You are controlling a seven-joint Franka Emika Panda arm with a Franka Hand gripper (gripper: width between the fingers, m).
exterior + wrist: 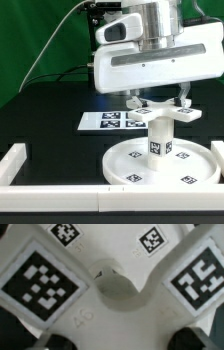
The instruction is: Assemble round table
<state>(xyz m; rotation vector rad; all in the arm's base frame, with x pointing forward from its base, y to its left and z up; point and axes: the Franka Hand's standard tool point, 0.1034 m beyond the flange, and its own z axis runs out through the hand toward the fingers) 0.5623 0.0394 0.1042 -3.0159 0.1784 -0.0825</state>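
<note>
- Exterior view: round disc point(160, 165) lies near the white border wall point(60, 187); leg point(157, 137) upright at its centre.
- Cross-shaped base point(160, 110) tops the leg; gripper point(158, 100) fingers straddle it, grip cannot be told.
- Marker board point(108, 122) behind, left.

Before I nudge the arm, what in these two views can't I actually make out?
- Gripper grip on the cross-shaped base: exterior view, contact too small to tell.
- Leg under the base: wrist view, base covers it.
- Disc: exterior view, white border wall hides its near rim.
- Marker board: leg and base hide part.
</note>
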